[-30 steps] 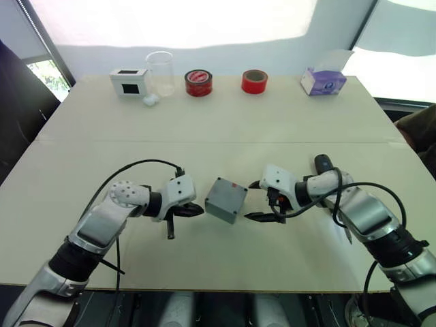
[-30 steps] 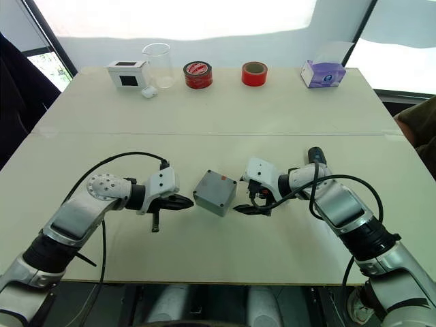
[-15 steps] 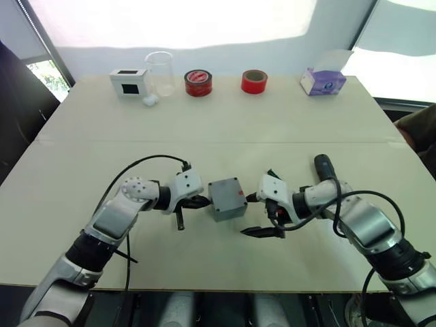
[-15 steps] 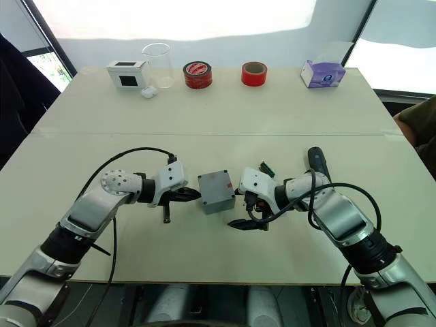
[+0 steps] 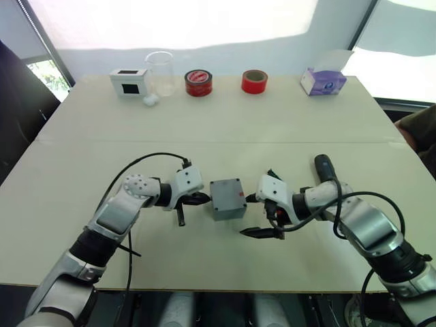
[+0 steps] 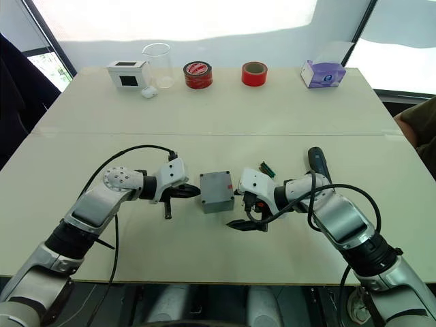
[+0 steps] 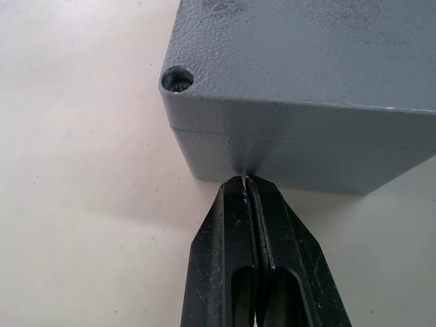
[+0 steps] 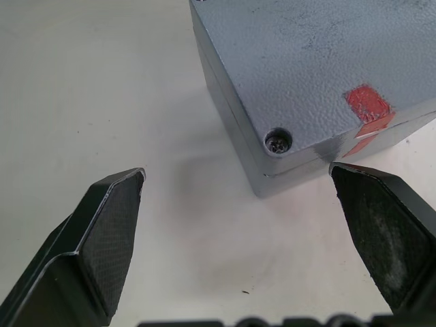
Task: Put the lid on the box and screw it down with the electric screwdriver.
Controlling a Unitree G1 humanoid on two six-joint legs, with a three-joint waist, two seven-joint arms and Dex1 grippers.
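Left gripper [image 5: 197, 199], seen from the head, is pinched shut on nothing, its tips at the box's [image 5: 227, 206] left wall. The right gripper [image 5: 257, 216] stands wide at the box's right side. The lid [image 5: 226, 190] already sits on the box, mid-table between the two arms, and the screwdriver [image 5: 322, 163] lies untouched on the table beside the right forearm. The step in hand looks like squaring and steadying the box before fetching the screwdriver. To do that well, I judge the shut left tips should only brace, not shove, so the lid stays lined up. At the table's far edge a clear beaker [image 5: 159, 71] looks empty. A white box [image 5: 129, 81] and a tissue box [image 5: 322, 80] at the far right hide their contents. Through the left wrist, the closed fingers touch the wall well below the lid seam, and one corner hole [image 7: 177, 78] shows something dark inside, perhaps a screw. Through the right wrist, the pads [image 8: 112, 225] flank a box corner without touching it. A screw head [image 8: 278, 142] sits in that corner hole, next to a red mark [image 8: 368, 103].
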